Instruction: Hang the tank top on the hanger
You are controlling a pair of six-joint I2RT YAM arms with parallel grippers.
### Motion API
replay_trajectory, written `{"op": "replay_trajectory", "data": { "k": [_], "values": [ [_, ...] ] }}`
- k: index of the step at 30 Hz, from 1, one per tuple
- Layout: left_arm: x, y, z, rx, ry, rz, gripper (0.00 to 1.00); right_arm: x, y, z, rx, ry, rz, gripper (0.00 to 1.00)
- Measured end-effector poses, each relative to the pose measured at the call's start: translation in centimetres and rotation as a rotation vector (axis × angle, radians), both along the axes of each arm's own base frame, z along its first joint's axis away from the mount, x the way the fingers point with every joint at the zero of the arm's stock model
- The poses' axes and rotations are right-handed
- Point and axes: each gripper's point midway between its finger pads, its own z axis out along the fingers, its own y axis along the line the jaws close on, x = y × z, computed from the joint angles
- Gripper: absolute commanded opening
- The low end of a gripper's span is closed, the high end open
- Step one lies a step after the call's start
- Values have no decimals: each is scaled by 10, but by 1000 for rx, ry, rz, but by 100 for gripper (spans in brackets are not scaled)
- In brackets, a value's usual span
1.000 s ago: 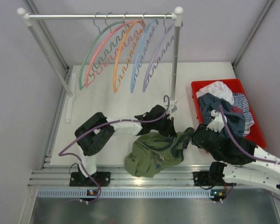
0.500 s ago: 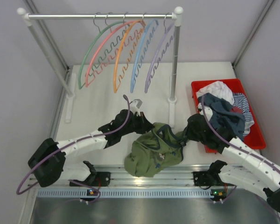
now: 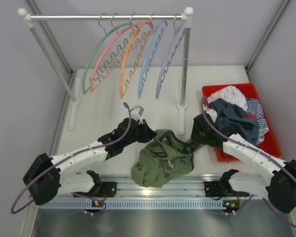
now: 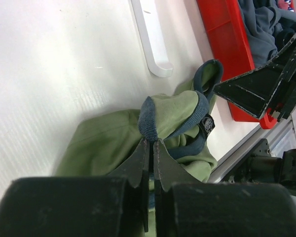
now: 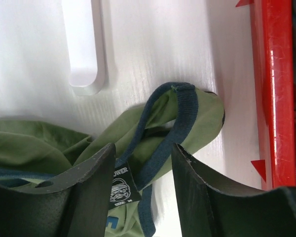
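Note:
The olive-green tank top (image 3: 163, 159) lies crumpled on the table near the front edge. My left gripper (image 3: 149, 132) is at its upper left and is shut on a navy-trimmed strap (image 4: 149, 118), held pinched at the fingertips (image 4: 138, 158). My right gripper (image 3: 195, 141) is open at the shirt's upper right. Its jaws straddle the other strap (image 5: 180, 113), which lies between them on the table with the neck label (image 5: 119, 186). The green hanger (image 3: 95, 55) hangs leftmost on the rack rail, far from both grippers.
Pink, orange, blue and purple hangers (image 3: 138, 54) hang beside the green one. The rack's right post (image 3: 185, 64) and its white foot (image 5: 84, 44) stand just behind the shirt. A red bin (image 3: 264, 143) with other clothes sits at the right, close to my right arm.
My left gripper has drawn left along the shirt's top edge with the strap, its arm folding out to the left. My right gripper has come down and slightly left to the other strap.

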Motion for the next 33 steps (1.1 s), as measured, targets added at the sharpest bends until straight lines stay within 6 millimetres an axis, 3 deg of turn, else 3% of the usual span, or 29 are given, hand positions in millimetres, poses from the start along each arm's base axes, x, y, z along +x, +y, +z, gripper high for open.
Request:
{"op": "replay_trajectory", "data": {
  "k": [8,15,16,17,19,20,21,24,28,30,33],
  "values": [
    [0,5,9,-10,-20,17,0,2,-13,-3,-62,-4,-31,53],
    [0,5,9,-7,-17,16,0,7,-26,-26,-137,54,-64,53],
    [0,5,9,-7,-17,16,0,8,-27,-28,-145,58,-67,49],
    [0,5,9,-7,-17,16,0,10,-28,-31,-157,62,-70,33],
    [-1,6,9,-6,-16,16,0,11,-31,-35,-175,72,-72,19],
    [-2,7,9,-5,-16,16,0,11,-31,-36,-179,73,-71,7],
    [-3,8,10,-4,-15,16,0,11,-31,-36,-181,73,-69,1],
    [-5,11,15,-7,-21,15,0,12,-31,-33,-173,60,-73,0],
    [-13,19,31,-24,-40,10,0,11,-31,-2,-125,-14,-77,0],
    [-18,24,46,-38,-60,6,0,14,-29,32,-70,-97,-81,0],
    [-26,28,85,-91,-120,-18,0,19,-26,104,35,-258,-86,0]
  ]
}}
